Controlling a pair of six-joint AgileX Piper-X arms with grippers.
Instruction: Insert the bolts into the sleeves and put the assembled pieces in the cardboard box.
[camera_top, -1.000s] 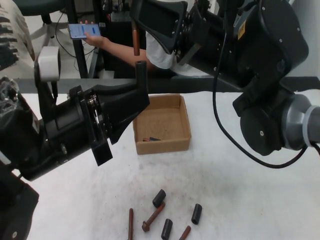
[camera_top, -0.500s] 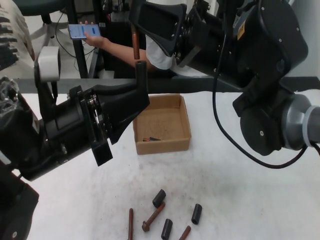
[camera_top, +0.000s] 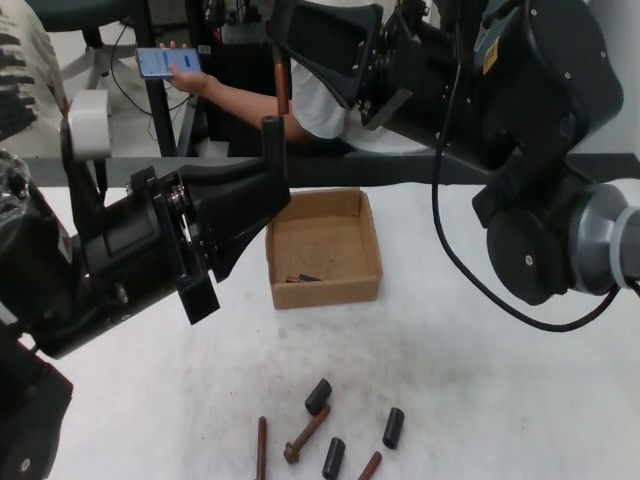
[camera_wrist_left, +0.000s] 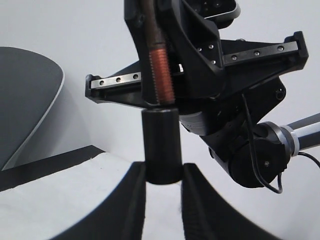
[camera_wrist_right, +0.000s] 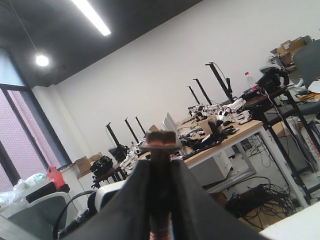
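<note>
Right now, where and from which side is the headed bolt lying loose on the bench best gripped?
Probably mid-shank on the bolt, coming straight down from above and closing across it. It lies flat and slanted, head nearest the camera, and a sleeve crowds its far tip.

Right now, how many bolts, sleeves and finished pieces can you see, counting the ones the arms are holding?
Bolts: 4, with 3 on the bench and 1 in the right gripper.
Sleeves: 4, with 3 on the bench and 1 in the left gripper.
Assembled piece in the cardboard box: 1.
Total: 9.
</note>
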